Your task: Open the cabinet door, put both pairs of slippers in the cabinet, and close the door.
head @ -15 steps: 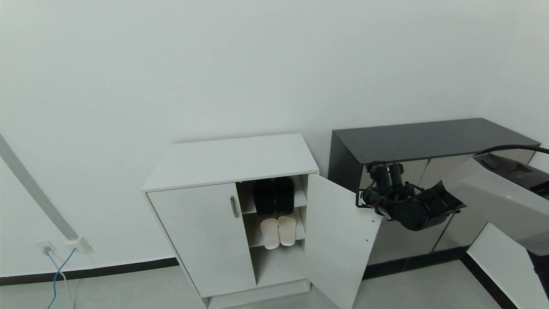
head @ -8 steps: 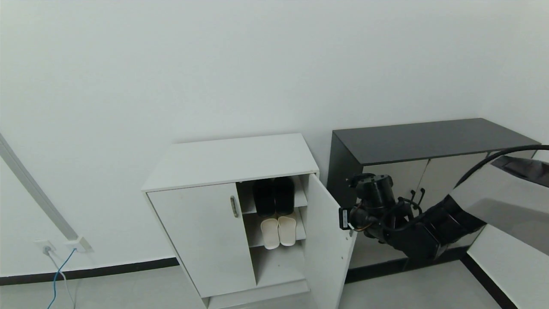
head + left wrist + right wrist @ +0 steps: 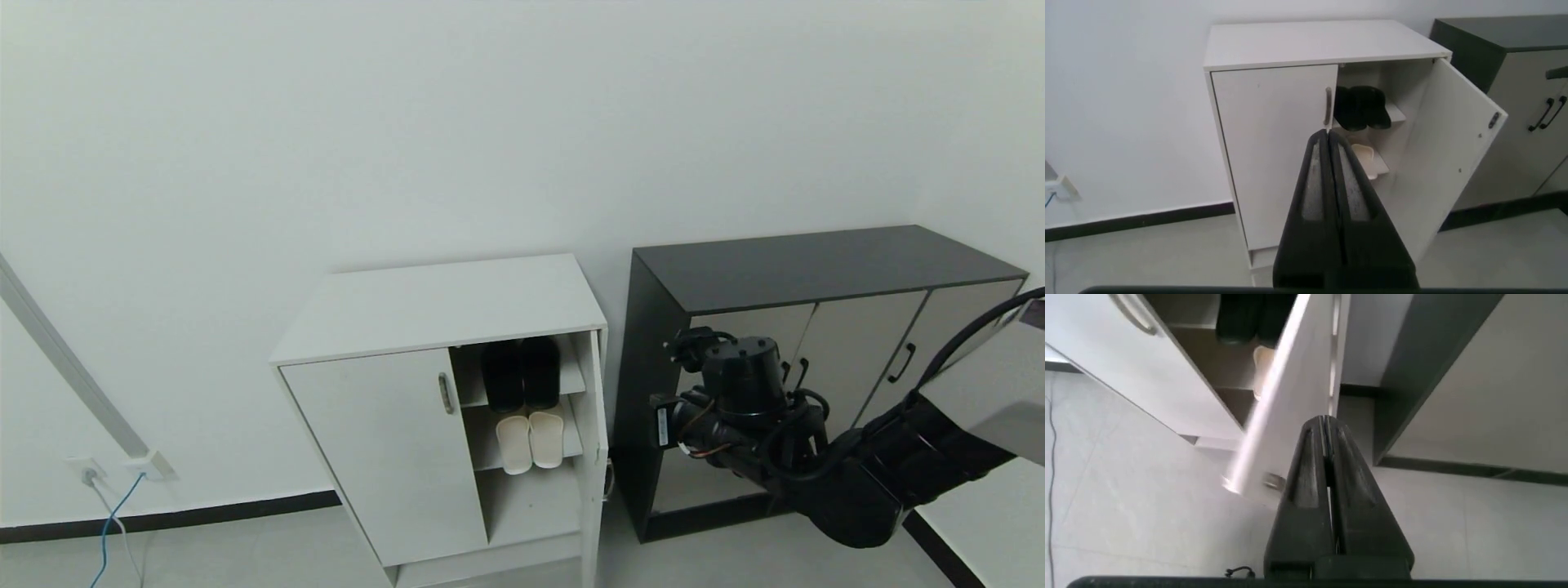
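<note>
- R gripper point(image 3: 1327, 423): fingers pressed together, nothing between them. Tip sits just beside outer face of the open cabinet door point(image 3: 1282, 400); can't tell if touching.
- Prob. shut on purpose: makes a blunt pusher for a flat panel, no handle grip needed to close it.
- L gripper point(image 3: 1328, 139): fingers also together, empty. Held well back from the cabinet point(image 3: 1315, 41), facing its front; prob. parked out of the door's swing.
- Head view shows cabinet door edge-on, ajar, on cabinet's right side. Other leaf point(image 3: 384, 457) closed, w/ metal handle point(image 3: 445, 393).
- Inside, top shelf: black slippers point(image 3: 521, 374), pair side by side.
- Mid shelf, directly below: cream slippers point(image 3: 531, 441), pair side by side, toes toward the opening.
- Judged: both pairs stowed, only closing the door left.
- Dark sideboard point(image 3: 816, 261) just right of cabinet, narrow gap between. R arm hangs in front of it, so little room beside the door.
- Wall socket point(image 3: 86, 469) w/ blue cable, low on wall, well left of cabinet.
- Writing: none legible. Small label point(image 3: 663, 425) on R wrist hardware too small to read.
</note>
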Motion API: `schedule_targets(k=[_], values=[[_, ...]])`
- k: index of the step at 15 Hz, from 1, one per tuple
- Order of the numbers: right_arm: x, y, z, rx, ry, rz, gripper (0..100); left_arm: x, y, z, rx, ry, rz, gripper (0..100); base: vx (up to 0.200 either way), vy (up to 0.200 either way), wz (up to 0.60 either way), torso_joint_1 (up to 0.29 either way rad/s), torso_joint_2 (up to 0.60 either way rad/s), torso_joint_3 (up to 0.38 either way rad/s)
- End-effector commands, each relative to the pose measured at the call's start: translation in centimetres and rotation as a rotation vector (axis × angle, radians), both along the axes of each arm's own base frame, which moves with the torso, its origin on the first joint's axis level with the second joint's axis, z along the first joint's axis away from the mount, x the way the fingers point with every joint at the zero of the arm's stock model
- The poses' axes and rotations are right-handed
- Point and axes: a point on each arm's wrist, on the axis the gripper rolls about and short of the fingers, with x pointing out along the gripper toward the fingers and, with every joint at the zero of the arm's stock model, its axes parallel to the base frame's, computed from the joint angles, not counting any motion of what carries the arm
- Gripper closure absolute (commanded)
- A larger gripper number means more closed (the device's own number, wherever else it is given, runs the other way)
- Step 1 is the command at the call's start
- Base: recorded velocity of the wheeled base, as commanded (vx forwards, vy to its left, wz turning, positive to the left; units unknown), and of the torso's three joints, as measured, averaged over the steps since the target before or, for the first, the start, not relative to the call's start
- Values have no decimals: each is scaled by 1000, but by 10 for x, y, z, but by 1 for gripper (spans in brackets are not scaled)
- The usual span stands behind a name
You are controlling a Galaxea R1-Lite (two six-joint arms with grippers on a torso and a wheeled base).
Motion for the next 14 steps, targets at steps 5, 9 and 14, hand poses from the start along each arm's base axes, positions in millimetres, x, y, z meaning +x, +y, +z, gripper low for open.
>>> schedule_targets(k=[5, 9, 14], values=[[-8, 5, -1, -9, 5, 31, 100, 0, 0, 0, 0, 0, 1, 100, 0, 0, 360, 1, 2, 2], [-12, 4, -17, -43, 51, 85, 100, 0, 0, 0, 0, 0, 1, 100, 0, 0, 450, -2, 1, 1], [-14, 2, -38, -117, 21, 110, 100, 0, 0, 0, 0, 0, 1, 100, 0, 0, 0, 0, 0, 0]])
